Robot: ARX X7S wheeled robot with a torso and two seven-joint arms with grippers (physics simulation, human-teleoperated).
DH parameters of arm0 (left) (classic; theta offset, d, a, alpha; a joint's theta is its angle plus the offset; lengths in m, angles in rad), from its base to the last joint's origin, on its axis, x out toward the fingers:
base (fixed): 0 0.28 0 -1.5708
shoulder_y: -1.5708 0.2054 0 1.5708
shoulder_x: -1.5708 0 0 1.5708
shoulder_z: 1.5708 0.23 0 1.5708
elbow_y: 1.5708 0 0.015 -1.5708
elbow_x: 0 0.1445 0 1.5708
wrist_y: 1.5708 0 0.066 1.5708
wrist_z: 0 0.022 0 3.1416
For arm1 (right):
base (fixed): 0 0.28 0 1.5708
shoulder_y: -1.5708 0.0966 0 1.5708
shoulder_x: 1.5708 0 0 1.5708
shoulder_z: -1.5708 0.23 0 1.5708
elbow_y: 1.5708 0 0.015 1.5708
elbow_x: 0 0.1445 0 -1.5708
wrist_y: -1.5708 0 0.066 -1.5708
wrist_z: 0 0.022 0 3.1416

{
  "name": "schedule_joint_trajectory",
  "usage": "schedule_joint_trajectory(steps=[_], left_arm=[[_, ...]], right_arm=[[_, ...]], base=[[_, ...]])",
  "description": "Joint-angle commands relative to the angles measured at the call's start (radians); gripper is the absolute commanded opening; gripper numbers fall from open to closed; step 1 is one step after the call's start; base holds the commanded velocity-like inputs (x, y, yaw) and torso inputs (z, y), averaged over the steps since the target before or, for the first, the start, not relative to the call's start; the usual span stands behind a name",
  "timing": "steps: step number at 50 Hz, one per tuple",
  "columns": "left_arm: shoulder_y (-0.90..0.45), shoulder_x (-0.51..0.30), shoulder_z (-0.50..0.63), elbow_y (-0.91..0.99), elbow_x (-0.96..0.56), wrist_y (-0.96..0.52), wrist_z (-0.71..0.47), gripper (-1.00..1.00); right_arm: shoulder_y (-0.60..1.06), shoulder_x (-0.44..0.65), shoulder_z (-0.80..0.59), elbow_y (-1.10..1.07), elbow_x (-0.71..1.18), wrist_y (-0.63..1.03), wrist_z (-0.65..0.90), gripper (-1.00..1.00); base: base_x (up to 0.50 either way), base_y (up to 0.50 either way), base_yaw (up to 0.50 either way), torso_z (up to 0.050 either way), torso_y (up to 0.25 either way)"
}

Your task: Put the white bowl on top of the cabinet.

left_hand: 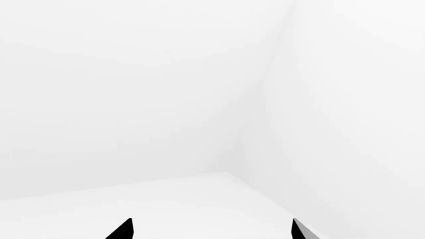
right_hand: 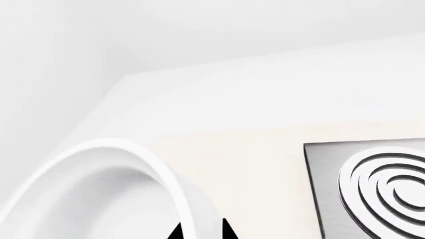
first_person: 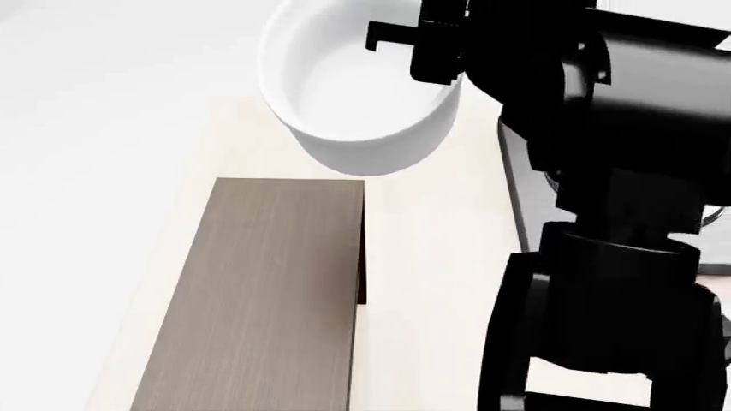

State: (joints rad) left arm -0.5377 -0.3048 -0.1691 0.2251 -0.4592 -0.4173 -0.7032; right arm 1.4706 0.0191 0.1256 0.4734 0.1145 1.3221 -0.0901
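The white bowl [first_person: 342,94] is deep and glossy and looks held up off the table, just past the far end of the cabinet [first_person: 269,291]. My right gripper [first_person: 440,51] is shut on the bowl's right rim. In the right wrist view its gripper [right_hand: 202,231] has one black fingertip inside the bowl [right_hand: 99,194] and one outside the wall. The cabinet's wood-grain top is bare. My left gripper [left_hand: 211,230] is open, its two tips far apart, facing only white walls and floor. It is out of the head view.
The cream table [first_person: 434,257] carries the cabinet at the left and a grey stove plate [right_hand: 371,184] with concentric rings at the right. My black right arm [first_person: 605,257] hides most of the stove plate [first_person: 520,197] in the head view.
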Motion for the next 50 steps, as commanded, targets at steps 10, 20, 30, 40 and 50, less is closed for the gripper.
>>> schedule_joint_trajectory(steps=[10, 20, 30, 40, 50], left_arm=[[0.002, -0.003, 0.003, 0.004, -0.005, -0.001, -0.005, 1.00], [-0.001, -0.003, 0.006, -0.007, -0.004, 0.008, -0.004, 1.00], [0.002, -0.005, 0.005, -0.007, -0.008, 0.011, -0.004, 1.00], [0.002, -0.006, 0.009, -0.010, -0.006, 0.012, -0.007, 1.00], [0.004, -0.008, 0.011, -0.008, -0.009, 0.013, -0.008, 1.00]], right_arm=[[-0.115, -0.007, -0.040, -0.380, 0.189, 0.221, 0.042, -1.00], [-0.146, 0.031, -0.039, -0.413, 0.460, 0.248, 0.234, -1.00], [-0.197, 0.078, -0.038, -0.404, 0.905, 0.246, 0.563, -1.00], [-0.231, 0.098, -0.058, -0.409, 1.100, 0.233, 0.698, -1.00], [-0.255, 0.105, -0.088, -0.418, 1.224, 0.210, 0.788, -1.00]], base=[[0.00, 0.00, 0.00, 0.001, 0.001], [0.00, 0.00, 0.00, 0.000, 0.001], [0.00, 0.00, 0.00, 0.000, 0.001], [0.00, 0.00, 0.00, 0.001, 0.001], [0.00, 0.00, 0.00, 0.000, 0.001]])
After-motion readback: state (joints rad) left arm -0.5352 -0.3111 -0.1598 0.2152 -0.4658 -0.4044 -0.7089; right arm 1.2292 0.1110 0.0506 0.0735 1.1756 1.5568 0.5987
